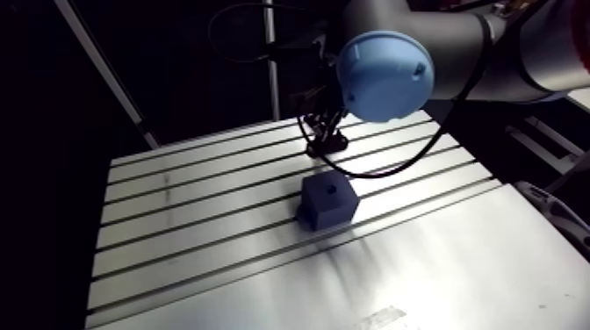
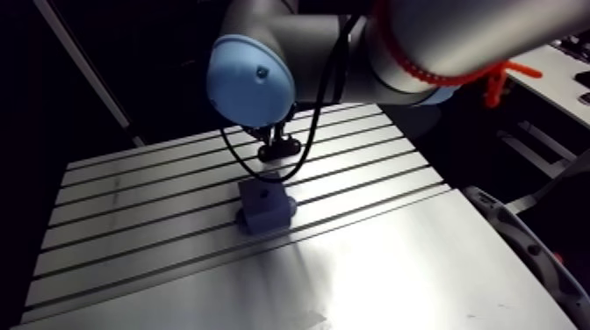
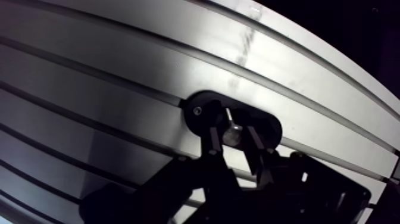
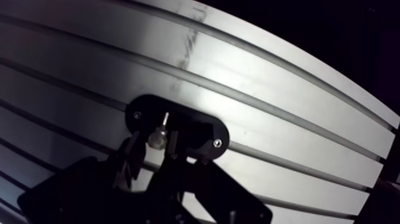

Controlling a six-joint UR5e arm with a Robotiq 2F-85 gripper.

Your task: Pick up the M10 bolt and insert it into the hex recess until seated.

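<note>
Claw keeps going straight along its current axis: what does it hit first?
The M10 bolt, standing in the black oval holder directly ahead of the claw; the holder itself comes next. How much gap remains is unclear. The dark blue block sits off that line.

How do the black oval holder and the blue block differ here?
The black oval holder is flat and low; the blue block is a taller cube. The holder carries the bolt, under the gripper; the block's top recess looks empty. Both rest on the slotted table.
</note>
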